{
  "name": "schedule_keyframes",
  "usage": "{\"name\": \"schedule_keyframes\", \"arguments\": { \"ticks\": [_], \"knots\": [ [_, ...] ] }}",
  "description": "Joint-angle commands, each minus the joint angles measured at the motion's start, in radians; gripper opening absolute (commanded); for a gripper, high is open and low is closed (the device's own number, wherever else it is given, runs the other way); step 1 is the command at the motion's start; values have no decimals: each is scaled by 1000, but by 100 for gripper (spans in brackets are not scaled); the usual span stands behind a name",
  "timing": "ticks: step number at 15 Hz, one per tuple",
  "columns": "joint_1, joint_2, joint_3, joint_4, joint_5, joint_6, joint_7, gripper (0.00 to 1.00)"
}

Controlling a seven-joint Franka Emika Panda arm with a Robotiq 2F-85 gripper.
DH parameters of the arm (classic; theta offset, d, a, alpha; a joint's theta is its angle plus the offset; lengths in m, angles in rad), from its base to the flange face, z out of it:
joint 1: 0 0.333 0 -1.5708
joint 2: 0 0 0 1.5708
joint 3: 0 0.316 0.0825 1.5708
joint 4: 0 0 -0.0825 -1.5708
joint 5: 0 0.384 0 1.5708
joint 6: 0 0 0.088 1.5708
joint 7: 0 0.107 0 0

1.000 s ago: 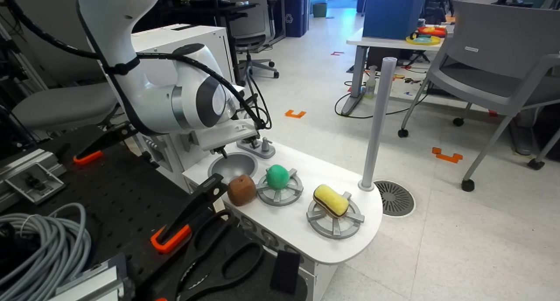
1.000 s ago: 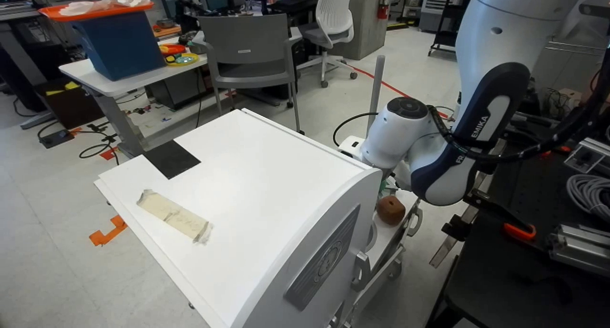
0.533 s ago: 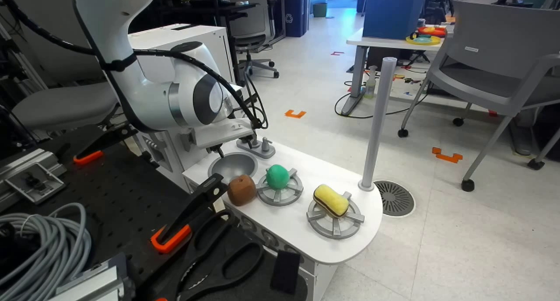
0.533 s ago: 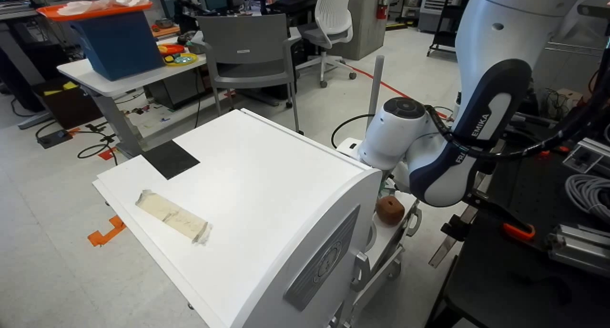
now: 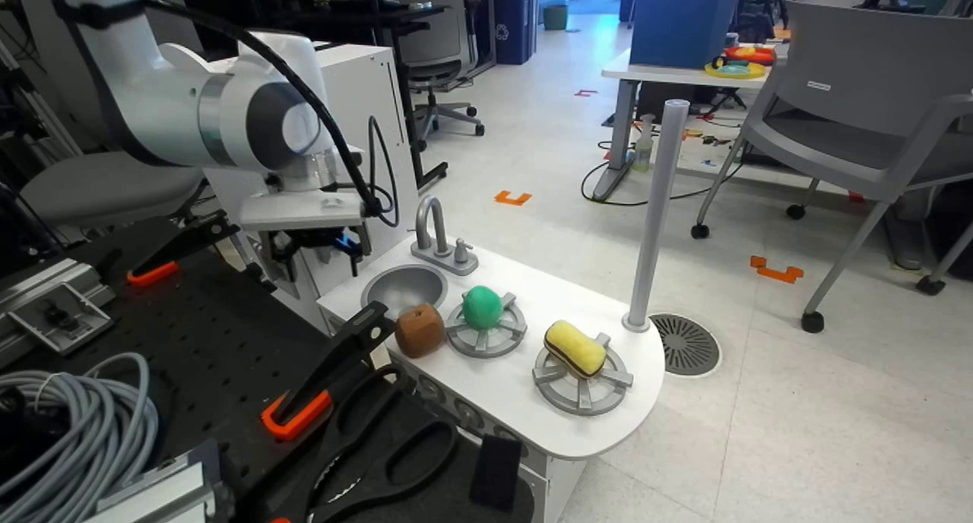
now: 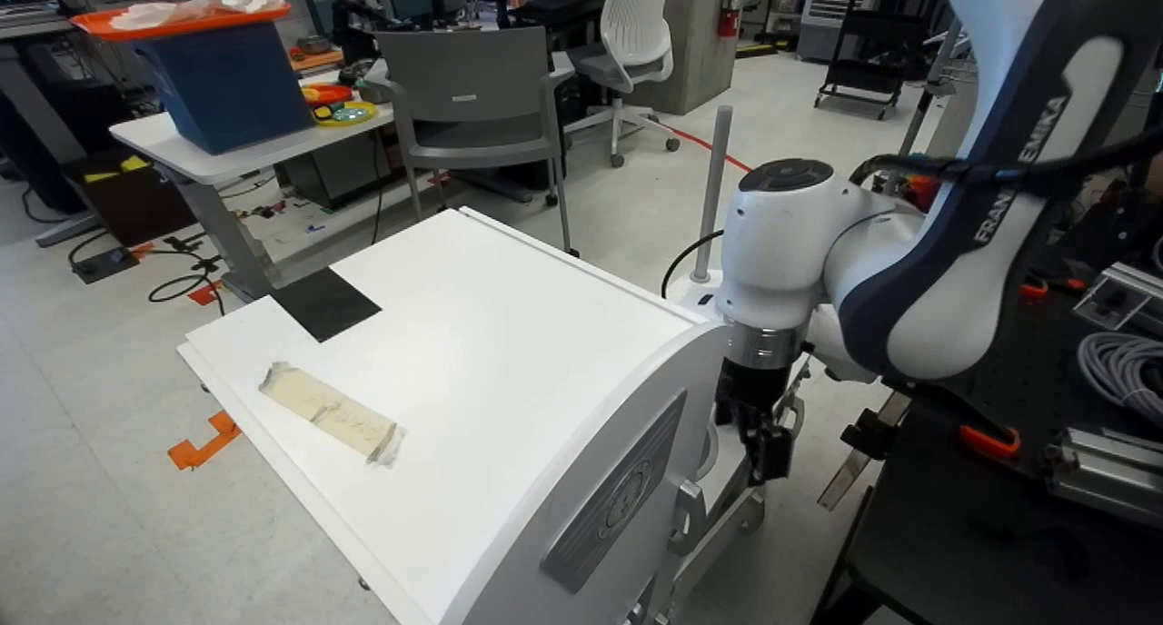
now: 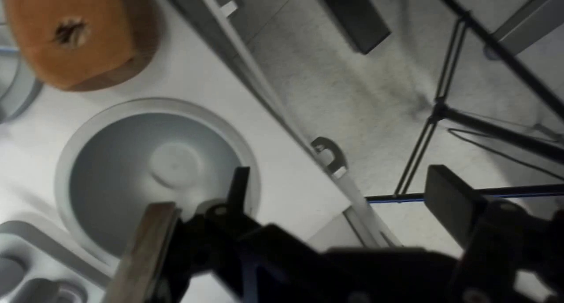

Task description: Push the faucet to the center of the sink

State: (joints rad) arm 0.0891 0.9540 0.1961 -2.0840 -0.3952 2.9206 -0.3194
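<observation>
The silver-grey faucet (image 5: pixel 432 223) stands on its grey base behind the sink (image 5: pixel 407 281), in an exterior view. Its spout arches to the left there, with the tip above the left end of the base rather than over the basin. In the wrist view the sink (image 7: pixel 132 157) fills the left side, and part of the faucet (image 7: pixel 39 254) shows at the lower left corner. My gripper (image 5: pixel 321 263) hangs left of the sink, apart from the faucet. Its fingers are wide apart with nothing between them (image 7: pixel 339 171). In an exterior view the gripper (image 6: pixel 768 448) hides little of the countertop.
A brown rounded block-like object (image 5: pixel 419 331) sits at the sink's front rim. A green ball (image 5: pixel 483 307) and a yellow item (image 5: pixel 575 349) lie on round racks. A tall grey pole (image 5: pixel 658 215) stands at the far end. A white cabinet (image 6: pixel 454 334) borders the sink. A black table (image 5: pixel 190 356) holds clamps.
The arm has moved back and up, to the left in an exterior view, and the gripper has turned. The faucet's spout, earlier hidden behind the gripper, now shows fully.
</observation>
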Motion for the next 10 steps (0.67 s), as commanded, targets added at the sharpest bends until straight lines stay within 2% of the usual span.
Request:
{"name": "schedule_keyframes", "arguments": {
  "ticks": [1, 2, 3, 5, 6, 8, 10],
  "knots": [
    [-96, -170, 101, -130, 105, -194, -36, 100],
    [-102, -202, 104, -136, 142, -249, -23, 100],
    [-79, -238, 71, -139, 170, -302, 18, 100],
    [-30, -301, -14, -144, 170, -330, 90, 100],
    [-48, -225, 26, -110, 173, -281, 22, 100],
    [-41, -272, -10, -122, 171, -309, 50, 100],
    [-38, -283, -16, -128, 171, -311, 59, 100]
  ]
}}
